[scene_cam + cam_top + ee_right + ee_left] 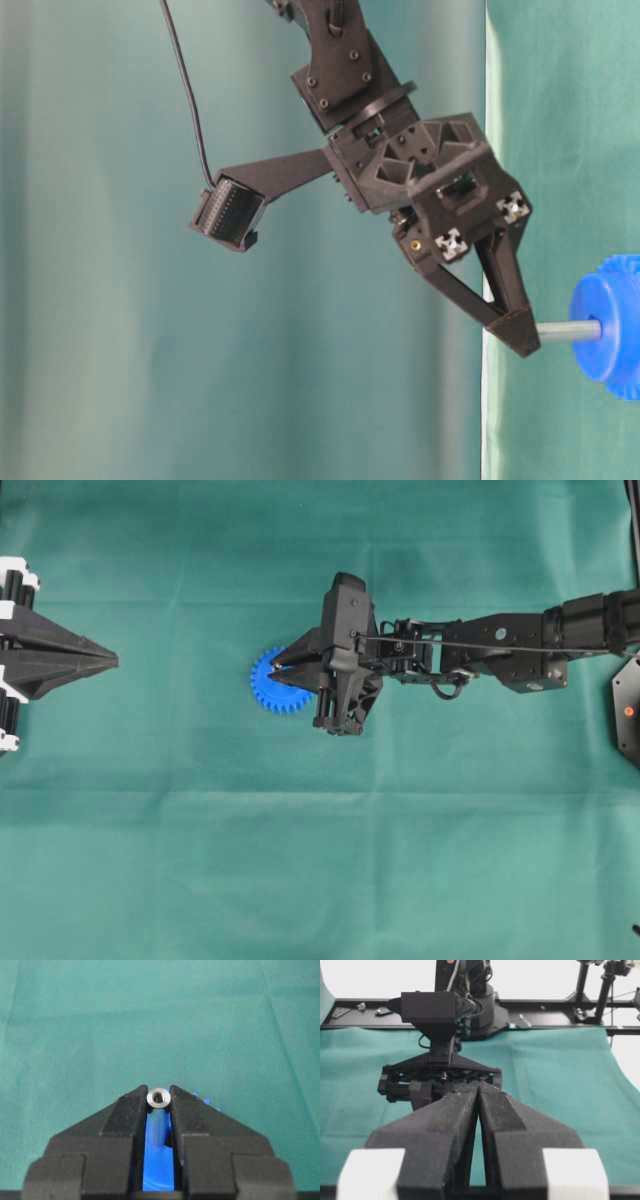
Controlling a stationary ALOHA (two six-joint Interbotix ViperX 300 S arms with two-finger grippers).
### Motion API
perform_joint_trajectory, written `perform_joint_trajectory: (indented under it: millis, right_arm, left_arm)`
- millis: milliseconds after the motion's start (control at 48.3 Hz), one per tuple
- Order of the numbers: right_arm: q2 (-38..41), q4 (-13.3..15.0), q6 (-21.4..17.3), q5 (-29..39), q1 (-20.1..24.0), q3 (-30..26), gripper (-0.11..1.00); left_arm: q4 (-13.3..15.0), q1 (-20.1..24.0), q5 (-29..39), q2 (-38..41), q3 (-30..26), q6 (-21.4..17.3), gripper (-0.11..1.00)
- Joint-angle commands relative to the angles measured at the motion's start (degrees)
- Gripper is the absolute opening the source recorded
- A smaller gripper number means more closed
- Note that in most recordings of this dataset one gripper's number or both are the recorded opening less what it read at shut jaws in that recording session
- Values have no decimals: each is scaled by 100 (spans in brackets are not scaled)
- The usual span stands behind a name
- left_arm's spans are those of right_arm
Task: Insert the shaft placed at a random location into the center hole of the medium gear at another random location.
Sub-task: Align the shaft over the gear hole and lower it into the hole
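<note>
The blue medium gear (264, 686) lies flat on the green cloth near the middle. My right gripper (277, 665) is over it, shut on the silvery shaft (159, 1097), which stands upright between the fingertips (131, 1110). In the table-level view the shaft (566, 331) reaches from the fingertips (517, 335) to the gear's hub (600, 328) and its end meets the hub face. A dark edge of the center hole (168, 1141) shows beside the shaft's lower end; how deep the shaft sits I cannot tell. My left gripper (113, 661) is shut and empty, far left of the gear.
The right arm (500, 650) stretches in from the right edge. In the left wrist view the right gripper's body (437, 1035) blocks the gear, with a black frame rail (555, 1007) behind the cloth.
</note>
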State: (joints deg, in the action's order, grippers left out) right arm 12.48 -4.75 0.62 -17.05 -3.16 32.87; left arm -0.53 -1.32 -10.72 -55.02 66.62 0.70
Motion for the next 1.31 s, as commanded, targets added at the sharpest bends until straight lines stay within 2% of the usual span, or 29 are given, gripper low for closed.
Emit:
perform_joint_trajectory:
  millis: [0, 601, 1285]
  right_arm:
    - [-35, -26, -97, -26, 9, -88, 14]
    - [-650, 18, -35, 97, 0, -44, 14]
    - [62, -35, -44, -202, -62, -44, 14]
  left_arm:
    - [-9, 9, -35, 35, -97, 9, 0]
    - [-9, 0, 0, 35, -88, 9, 0]
    - [-9, 0, 0, 35, -88, 18, 0]
